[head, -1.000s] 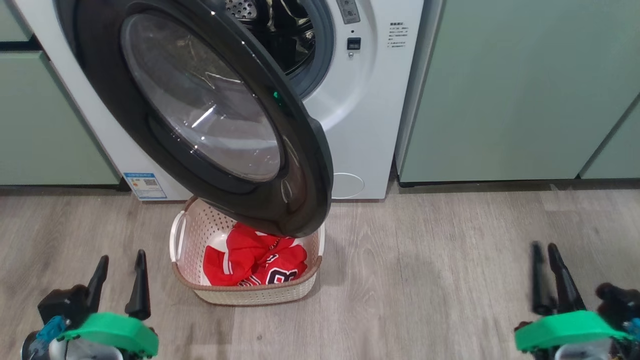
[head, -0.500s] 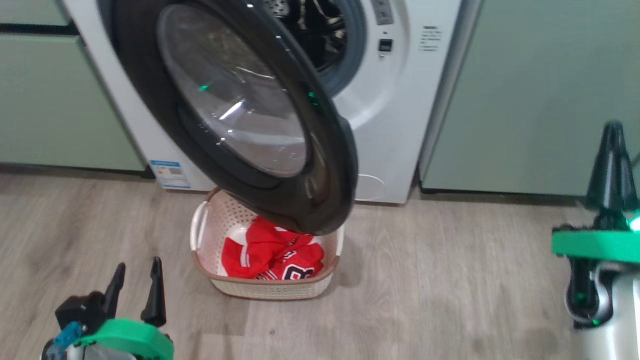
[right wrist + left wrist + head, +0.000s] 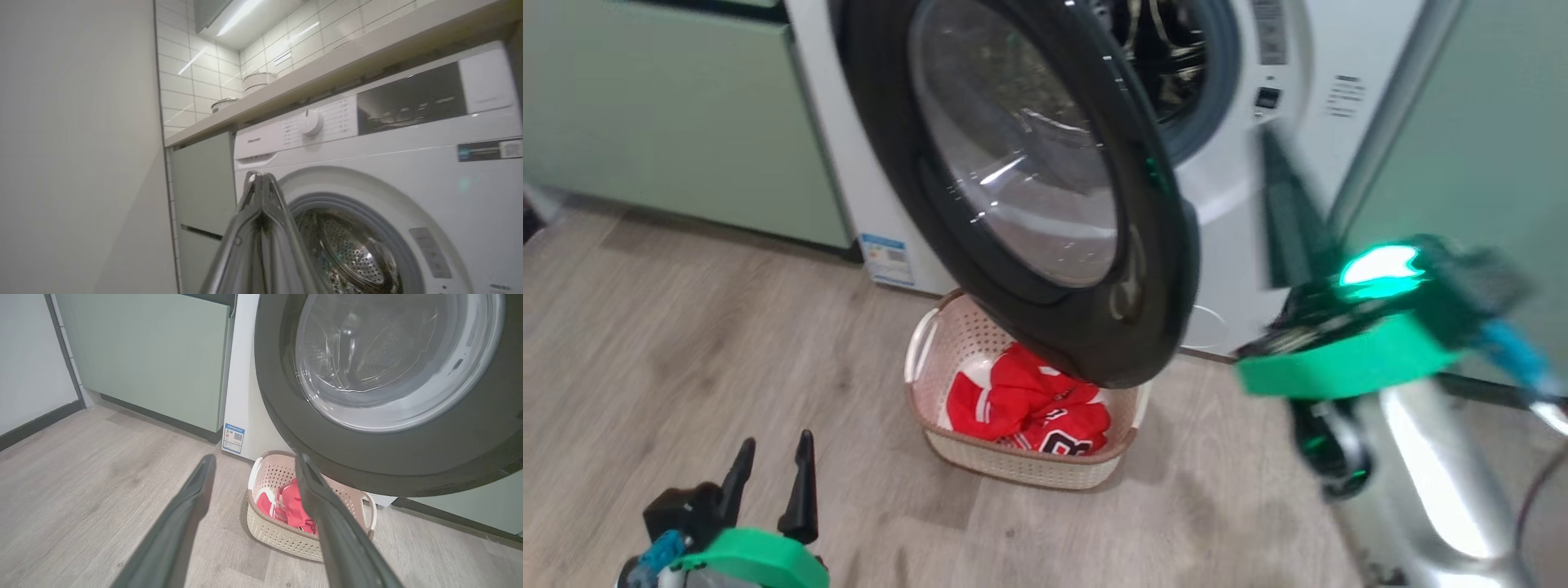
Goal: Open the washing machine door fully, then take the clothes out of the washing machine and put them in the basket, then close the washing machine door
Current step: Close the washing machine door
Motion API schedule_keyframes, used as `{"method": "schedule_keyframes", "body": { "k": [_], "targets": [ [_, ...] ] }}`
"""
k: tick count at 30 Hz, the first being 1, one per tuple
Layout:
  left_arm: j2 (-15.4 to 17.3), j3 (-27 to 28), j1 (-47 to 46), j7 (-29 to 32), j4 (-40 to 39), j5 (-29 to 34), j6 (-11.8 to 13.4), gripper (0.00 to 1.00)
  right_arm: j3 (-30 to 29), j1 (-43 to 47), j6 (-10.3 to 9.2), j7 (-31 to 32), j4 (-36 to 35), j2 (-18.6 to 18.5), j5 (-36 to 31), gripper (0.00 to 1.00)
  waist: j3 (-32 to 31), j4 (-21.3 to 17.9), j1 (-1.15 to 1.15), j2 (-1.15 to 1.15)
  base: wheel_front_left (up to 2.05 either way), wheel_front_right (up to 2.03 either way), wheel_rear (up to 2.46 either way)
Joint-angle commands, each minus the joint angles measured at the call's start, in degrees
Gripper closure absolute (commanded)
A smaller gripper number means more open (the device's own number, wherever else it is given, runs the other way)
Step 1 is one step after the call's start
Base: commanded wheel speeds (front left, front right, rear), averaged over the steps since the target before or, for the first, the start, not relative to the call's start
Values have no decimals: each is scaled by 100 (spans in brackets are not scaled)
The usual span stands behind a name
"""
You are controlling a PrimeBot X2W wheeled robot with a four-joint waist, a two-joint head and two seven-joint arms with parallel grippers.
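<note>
Clothes (image 3: pixel 1021 400), crumpled red with white trim, lie in the basket (image 3: pixel 1013 467); left fingers (image 3: pixel 802 490) apart, right fingers (image 3: pixel 239 241) together.

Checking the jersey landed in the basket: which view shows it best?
Head view: the clothes show clearly in the basket. The left wrist view has a finger across them; the right wrist view faces the drum.

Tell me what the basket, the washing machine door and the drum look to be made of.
The basket: moulded plastic by the look, matte cream, with perforated walls and a brown braided-looking rim. The washing machine door: glossy black rim, probably plastic, around a clear bowl that throws highlights, glass or clear plastic. The drum: bright perforated metal, likely stainless steel.
</note>
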Motion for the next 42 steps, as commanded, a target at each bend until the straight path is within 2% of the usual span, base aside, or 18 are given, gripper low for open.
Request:
{"method": "schedule_keyframes", "body": {
  "k": [1, 6, 7, 13, 18, 28, 35, 42],
  "targets": [
    [20, 128, -257, -41, -150, 37, 7, 0, 329, -275, -4, -33, -17, -37, 50, 100, 58, 162, 0, 0, 0, 0, 0],
    [-21, 77, -275, -41, -153, 15, 7, 0, 1125, -445, -4, -33, 998, -58, 216, 100, 134, 374, 0, 0, 0, 0, 0],
    [-21, 77, -275, -41, -153, 15, 7, 0, 1125, -445, -4, -33, 998, -58, 216, 100, 134, 374, 0, 0, 0, 0, 0],
    [-85, 2, -288, -41, -158, 9, 7, 0, 1345, -641, -4, -33, 2310, -10, 298, 100, 242, 510, 0, 0, 0, 0, 0],
    [-125, -40, -323, -41, -171, 14, 7, 0, 916, -764, -4, -33, 2916, 59, 109, 100, 343, 518, 0, 0, 0, 0, 0],
    [-201, -173, -573, -41, -146, -33, 7, 0, 83, -1213, -4, -33, 3392, 157, -283, 100, 829, 364, 0, 0, 0, 0, 0],
    [-265, -271, -908, -41, -179, -79, 7, 0, -139, -2221, -4, -33, 4017, -18, -377, 100, 1414, 305, 0, 0, 0, 0, 0],
    [-304, -480, -1213, -41, -187, -83, 7, 0, -663, -3375, -4, -33, 4605, -250, -606, 100, 1968, 328, 0, 0, 0, 0, 0]
  ]
}}
